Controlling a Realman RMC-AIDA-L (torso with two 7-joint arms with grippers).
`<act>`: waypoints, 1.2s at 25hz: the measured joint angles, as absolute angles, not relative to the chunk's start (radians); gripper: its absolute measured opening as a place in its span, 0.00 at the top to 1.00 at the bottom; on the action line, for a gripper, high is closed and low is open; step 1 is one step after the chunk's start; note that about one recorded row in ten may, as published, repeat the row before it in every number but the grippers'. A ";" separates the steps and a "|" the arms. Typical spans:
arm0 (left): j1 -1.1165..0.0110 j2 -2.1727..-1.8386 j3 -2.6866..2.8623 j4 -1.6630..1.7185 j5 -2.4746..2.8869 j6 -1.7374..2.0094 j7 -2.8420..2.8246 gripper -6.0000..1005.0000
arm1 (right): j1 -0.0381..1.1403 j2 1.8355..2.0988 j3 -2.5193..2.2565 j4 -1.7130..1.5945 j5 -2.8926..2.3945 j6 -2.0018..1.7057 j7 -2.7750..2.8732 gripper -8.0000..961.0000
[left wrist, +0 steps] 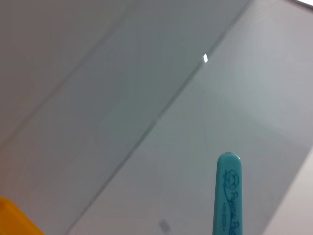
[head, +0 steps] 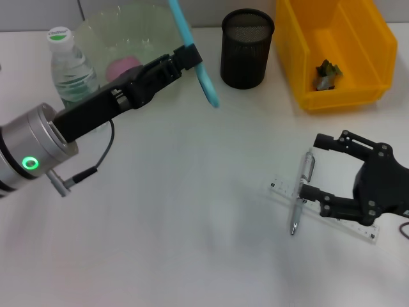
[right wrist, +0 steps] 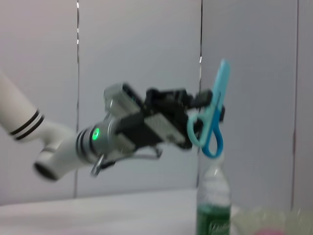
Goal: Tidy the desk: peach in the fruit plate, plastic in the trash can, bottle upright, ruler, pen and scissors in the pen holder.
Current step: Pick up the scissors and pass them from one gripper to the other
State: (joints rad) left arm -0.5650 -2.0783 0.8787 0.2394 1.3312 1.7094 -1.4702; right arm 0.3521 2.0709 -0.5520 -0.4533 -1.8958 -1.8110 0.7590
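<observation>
My left gripper [head: 188, 57] is shut on teal scissors [head: 203, 75] and holds them in the air, left of the black mesh pen holder [head: 247, 48]. In the right wrist view the scissors [right wrist: 211, 117] hang handles down from that gripper [right wrist: 203, 110]. The left wrist view shows only their teal blade cover [left wrist: 228, 196]. My right gripper [head: 317, 167] is open, well above the table, beside a silver pen [head: 299, 203] lying across a clear ruler [head: 289, 194]. A water bottle [head: 71, 69] stands upright at the far left. A pink peach [head: 123, 66] lies in the green plate [head: 105, 29].
A yellow bin [head: 358, 93] at the back right holds crumpled plastic [head: 328, 73]. The bottle [right wrist: 214, 196] and plate [right wrist: 264, 220] also show in the right wrist view. The white table [head: 192, 211] stretches between the two arms.
</observation>
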 joint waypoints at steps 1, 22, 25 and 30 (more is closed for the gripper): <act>-0.565 -2.078 0.879 0.239 1.331 1.709 -1.470 0.74 | 0.354 2.074 -0.533 -0.422 -1.896 -1.810 0.711 0.13; -0.627 -2.080 0.807 -0.096 1.149 1.698 -1.399 0.74 | 0.405 2.089 -0.173 0.083 -1.896 -1.691 0.144 0.13; -0.627 -2.080 0.807 -0.093 1.149 1.693 -1.408 0.74 | 0.411 2.089 -0.172 0.089 -1.896 -1.672 0.146 0.13; -0.627 -2.080 0.811 -0.091 1.150 1.691 -1.422 0.74 | 0.402 2.089 -0.151 0.092 -1.896 -1.704 0.146 0.13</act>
State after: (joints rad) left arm -0.6274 -2.0800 0.8107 -0.0912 1.1496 1.6912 -1.4216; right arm 0.4025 2.0894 -0.1508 0.0921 -1.8960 -1.7041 0.1457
